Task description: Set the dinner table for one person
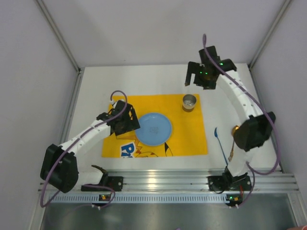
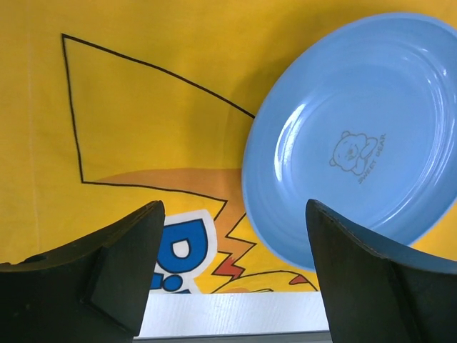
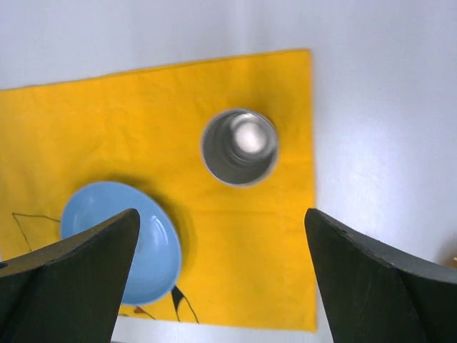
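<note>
Bearing everything, the dinner table: plain white top that fills the space between the grey walls, with both arm bases bolted along its near edge.
Yellow cloth: lies flat across the middle of the dinner table. It has a cartoon print of black outlines, with a blue letter and red zigzags near its front edge.
Right arm: rises from the near right corner and reaches to the far right of the table, past the far right corner of the cloth.
Left arm: stretches from the near left corner towards the left half of the cloth.
Blue plate: sits on the cloth a little left of centre, right way up, with a small bear drawing in its well.
Left gripper: hangs over the cloth just beside the plate's left rim. Its jaws are spread wide with nothing between them, and whether a finger touches the rim cannot be told.
Right gripper: is raised above the far right part of the cloth. Its jaws are spread wide and empty, and the cup shows well below the gap.
Metal cup: stands upright near the cloth's far right corner, mouth up, apart from the plate.
Blue utensil: thin and lying on bare table just right of the cloth, close to the right arm. Its kind is too small to tell.
</note>
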You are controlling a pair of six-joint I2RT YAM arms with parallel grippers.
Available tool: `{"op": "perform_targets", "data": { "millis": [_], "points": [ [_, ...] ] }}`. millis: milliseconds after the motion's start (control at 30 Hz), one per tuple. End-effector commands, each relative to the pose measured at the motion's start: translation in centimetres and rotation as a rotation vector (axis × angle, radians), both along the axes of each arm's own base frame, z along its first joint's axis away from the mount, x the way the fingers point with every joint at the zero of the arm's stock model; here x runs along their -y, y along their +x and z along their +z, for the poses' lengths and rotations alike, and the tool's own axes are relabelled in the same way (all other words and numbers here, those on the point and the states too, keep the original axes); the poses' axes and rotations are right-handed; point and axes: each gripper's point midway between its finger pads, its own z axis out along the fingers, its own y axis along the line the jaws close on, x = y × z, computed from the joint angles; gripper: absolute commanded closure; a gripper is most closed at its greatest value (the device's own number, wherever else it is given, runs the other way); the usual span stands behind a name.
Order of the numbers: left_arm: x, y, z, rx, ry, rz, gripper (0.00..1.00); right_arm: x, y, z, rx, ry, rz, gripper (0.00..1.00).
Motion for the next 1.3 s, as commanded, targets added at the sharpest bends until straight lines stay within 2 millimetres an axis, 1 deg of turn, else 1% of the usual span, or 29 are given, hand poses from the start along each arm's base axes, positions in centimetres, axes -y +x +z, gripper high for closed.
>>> {"op": "perform_targets", "data": {
  "millis": [0,33,67,100,133,167,200,267,300,333,367,400,433,500,533,600,633,667,700,733,800,833,900,933,967,1033,1067,1167,1267],
  "points": [
    [2.3,2.5,0.6,0.050,-0.063,-0.056,0.16,6.9,-5.4,0.9,-0.029,-0.095,-0.086,0.01],
    [2.5,2.7,0.0,0.035,-0.059,-0.063,0.16,9.0,-6.6,1.7,0.010,-0.094,-0.137,0.02],
    [2.9,2.8,-0.3,0.030,-0.065,-0.073,0.16,10.0,-7.7,0.6,-0.003,-0.100,-0.151,0.02],
    [3.1,3.0,-0.5,0.027,-0.070,-0.084,0.16,11.0,-10.1,-3.1,-0.092,-0.120,-0.160,0.03],
    [3.6,3.4,-0.5,0.031,-0.081,-0.096,0.16,11.8,-11.2,-3.2,-0.075,-0.108,-0.180,0.04],
    [3.8,3.5,-1.1,0.014,-0.077,-0.105,0.16,12.7,-12.1,-4.5,-0.106,-0.102,-0.207,0.04],
    [4.1,3.7,-1.1,0.015,-0.081,-0.110,0.17,13.3,-14.1,-6.7,-0.165,-0.109,-0.222,0.06],
    [4.3,3.8,-1.5,0.001,-0.077,-0.126,0.17,14.0,-15.3,-8.7,-0.201,-0.090,-0.261,0.08],
    [4.4,4.0,-1.4,0.005,-0.077,-0.127,0.17,14.0,-16.8,-10.7,-0.254,-0.085,-0.264,0.09],
    [4.6,4.1,-1.3,0.008,-0.081,-0.135,0.17,14.1,-16.5,-11.4,-0.243,-0.060,-0.279,0.10],
    [4.5,4.1,-1.2,0.012,-0.079,-0.137,0.17,13.7,-16.8,-12.4,-0.265,-0.028,-0.281,0.11],
    [4.6,4.1,-1.0,0.015,-0.079,-0.142,0.17,13.8,-17.8,-13.9,-0.308,-0.023,-0.289,0.12],
    [4.6,4.2,-0.9,0.017,-0.077,-0.145,0.17,13.9,-17.8,-15.0,-0.326,-0.020,-0.301,0.14],
    [4.4,4.1,-0.8,0.012,-0.071,-0.149,0.17,13.9,-18.5,-16.7,-0.369,-0.016,-0.306,0.17],
    [4.4,4.1,-0.6,0.015,-0.068,-0.150,0.17,13.9,-18.4,-17.6,-0.377,-0.019,-0.307,0.19],
    [3.9,3.7,-0.7,0.009,-0.049,-0.149,0.17,14.1,-18.9,-18.7,-0.403,-0.035,-0.305,0.24],
    [3.7,3.6,-0.4,0.018,-0.047,-0.147,0.17,14.3,-18.9,-19.3,-0.411,-0.044,-0.308,0.26],
    [3.5,3.5,-0.2,0.022,-0.043,-0.144,0.18,14.3,-18.9,-19.7,-0.417,-0.050,-0.305,0.33],
    [3.2,3.1,-0.5,0.013,-0.033,-0.139,0.17,14.5,-19.1,-20.2,-0.429,-0.056,-0.308,0.36],
    [3.1,2.9,-0.1,0.025,-0.039,-0.135,0.17,14.5,-19.1,-20.4,-0.434,-0.060,-0.308,0.37],
    [2.7,2.3,-0.3,0.018,-0.035,-0.127,0.17,14.5,-19.0,-20.9,-0.440,-0.064,-0.314,0.40],
    [2.5,2.0,0.1,0.026,-0.041,-0.121,0.17,14.5,-18.9,-21.1,-0.441,-0.063,-0.312,0.41],
    [2.2,1.4,-0.1,0.023,-0.040,-0.113,0.17,14.6,-18.8,-21.6,-0.454,-0.070,-0.313,0.54],
    [2.0,1.3,0.3,0.032,-0.045,-0.106,0.17,14.6,-18.6,-21.6,-0.456,-0.071,-0.312,0.60],
    [1.9,1.0,0.1,0.026,-0.042,-0.106,0.17,14.6,-18.4,-21.7,-0.456,-0.072,-0.309,0.73],
    [1.6,0.7,0.3,0.030,-0.039,-0.099,0.17,14.8,-17.9,-21.8,-0.454,-0.084,-0.309,0.88],
    [1.5,0.6,0.4,0.031,-0.039,-0.099,0.17,14.8,-17.6,-21.8,-0.456,-0.090,-0.294,0.99],
    [1.5,0.4,0.8,0.038,-0.044,-0.096,0.17,15.1,-17.2,-21.6,-0.449,-0.114,-0.266,1.00],
    [1.7,0.5,1.7,0.052,-0.062,-0.098,0.17,15.2,-16.7,-20.0,-0.422,-0.143,-0.247,1.00]
  ]
}}
